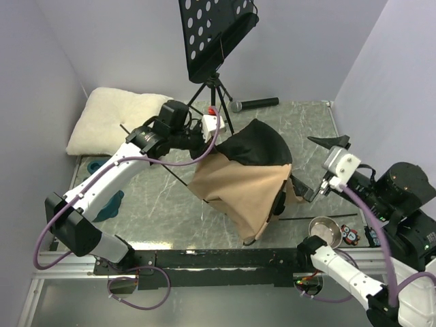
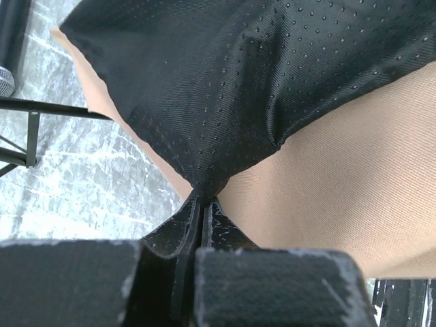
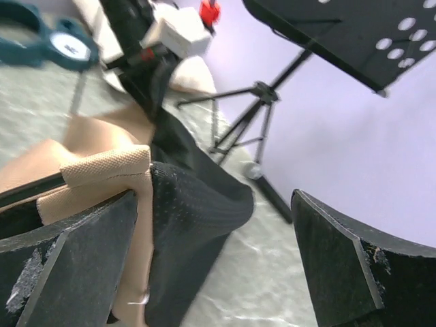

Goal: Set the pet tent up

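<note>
Pinching the black lining of the pet tent, the left tool is clamped tight on the fabric. The tent hangs from it above the counter, just in front of the music stand. The right tool, forward and right of the stand, gapes wide and holds nothing.

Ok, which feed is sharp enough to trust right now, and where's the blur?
Top external: sharp and evenly lit across the pet tent. Left wrist: crisp on the tent's dotted black lining, with the left end effector softer at the bottom edge. Right wrist: motion-smeared, music stand and tabletop streaked; trust it least.
</note>
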Tool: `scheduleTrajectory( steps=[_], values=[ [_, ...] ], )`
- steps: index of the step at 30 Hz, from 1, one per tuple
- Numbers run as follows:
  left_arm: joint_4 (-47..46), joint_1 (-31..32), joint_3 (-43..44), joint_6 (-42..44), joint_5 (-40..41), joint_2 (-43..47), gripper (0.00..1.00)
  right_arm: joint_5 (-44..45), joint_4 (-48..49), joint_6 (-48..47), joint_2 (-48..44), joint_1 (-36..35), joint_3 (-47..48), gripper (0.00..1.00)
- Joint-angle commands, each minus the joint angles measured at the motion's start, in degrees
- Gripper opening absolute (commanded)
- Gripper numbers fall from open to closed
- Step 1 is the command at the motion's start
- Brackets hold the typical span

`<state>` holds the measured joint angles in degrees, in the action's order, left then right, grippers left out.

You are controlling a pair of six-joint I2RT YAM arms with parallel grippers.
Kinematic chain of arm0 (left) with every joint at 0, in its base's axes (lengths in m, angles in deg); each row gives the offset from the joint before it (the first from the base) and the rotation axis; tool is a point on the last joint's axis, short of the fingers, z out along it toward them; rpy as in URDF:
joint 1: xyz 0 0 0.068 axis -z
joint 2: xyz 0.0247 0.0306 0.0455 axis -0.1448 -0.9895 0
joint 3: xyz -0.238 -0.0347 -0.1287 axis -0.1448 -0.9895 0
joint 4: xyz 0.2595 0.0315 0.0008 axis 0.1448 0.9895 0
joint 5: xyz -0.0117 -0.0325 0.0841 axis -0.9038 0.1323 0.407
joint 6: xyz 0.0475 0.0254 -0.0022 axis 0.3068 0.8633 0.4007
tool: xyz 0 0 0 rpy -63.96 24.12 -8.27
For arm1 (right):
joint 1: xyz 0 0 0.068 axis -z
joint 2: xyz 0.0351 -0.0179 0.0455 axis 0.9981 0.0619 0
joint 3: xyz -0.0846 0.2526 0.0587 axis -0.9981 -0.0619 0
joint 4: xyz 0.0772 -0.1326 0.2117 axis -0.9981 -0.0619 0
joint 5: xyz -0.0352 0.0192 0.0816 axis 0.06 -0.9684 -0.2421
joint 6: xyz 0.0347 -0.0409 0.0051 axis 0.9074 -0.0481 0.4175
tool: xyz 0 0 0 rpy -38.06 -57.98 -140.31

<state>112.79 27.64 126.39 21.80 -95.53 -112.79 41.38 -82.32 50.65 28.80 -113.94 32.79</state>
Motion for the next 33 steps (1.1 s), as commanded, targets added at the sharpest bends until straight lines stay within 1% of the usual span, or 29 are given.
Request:
scheduleTrajectory(
  steps=[1,2,4,8,11,13,14,16,18,22,24,29,30,33],
  values=[
    [-5.37,-0.02,1.18,-2.83,0.70,1.08,0.01,7.46,6.27,-9.60,-6.12,0.33,-7.61,1.00],
    [-5.81,0.07,0.92,-3.19,0.87,1.08,0.01,10.88,9.52,-10.49,-7.97,0.33,-11.48,1.00],
    [-6.86,-0.02,0.22,-3.89,1.31,1.26,0.01,15.99,14.80,-12.60,-10.61,0.41,-15.19,1.00],
    [-9.06,-1.42,-1.98,-5.64,3.08,1.70,0.01,24.61,24.64,-16.11,-14.30,0.33,-18.80,1.00],
    [-9.86,-4.84,-1.90,-7.76,1.68,1.18,0.01,25.33,24.67,-20.24,-19.22,0.33,-22.84,1.00],
    [-9.24,-5.90,-0.93,-8.03,0.18,0.47,0.01,23.85,20.56,-16.85,-20.73,0.94,-22.69,1.00],
    [-9.24,-5.91,-0.93,-7.59,-0.26,0.64,0.01,23.40,19.40,-12.82,-20.21,2.16,-21.20,1.00],
    [-10.11,-5.56,-1.45,-7.41,-2.71,1.26,0.01,17.19,17.56,-4.74,-16.62,4.89,-16.37,1.00],
    [-10.82,-4.24,-1.98,-7.41,-3.34,2.13,0.01,11.30,15.62,2.82,-11.44,5.69,-10.14,1.00],
    [-10.91,-0.20,-2.34,-4.69,-0.45,4.07,0.01,0.75,10.61,13.83,1.48,5.60,1.55,1.00],
    [-9.60,1.29,-1.55,-3.46,1.40,4.69,0.01,-4.18,9.29,17.61,6.84,5.60,4.38,1.00],
    [-7.13,2.18,-0.14,-3.63,3.16,6.09,0.01,-13.15,10.69,23.16,15.03,4.81,4.14,1.00],
    [-6.96,2.35,-0.14,-4.50,3.68,6.62,0.01,-13.77,10.60,23.25,16.09,3.85,3.69,1.00],
    [-6.25,2.62,-0.14,-7.22,4.65,7.32,0.01,-10.71,9.03,20.37,20.48,-0.71,3.42,1.00]
  ],
)
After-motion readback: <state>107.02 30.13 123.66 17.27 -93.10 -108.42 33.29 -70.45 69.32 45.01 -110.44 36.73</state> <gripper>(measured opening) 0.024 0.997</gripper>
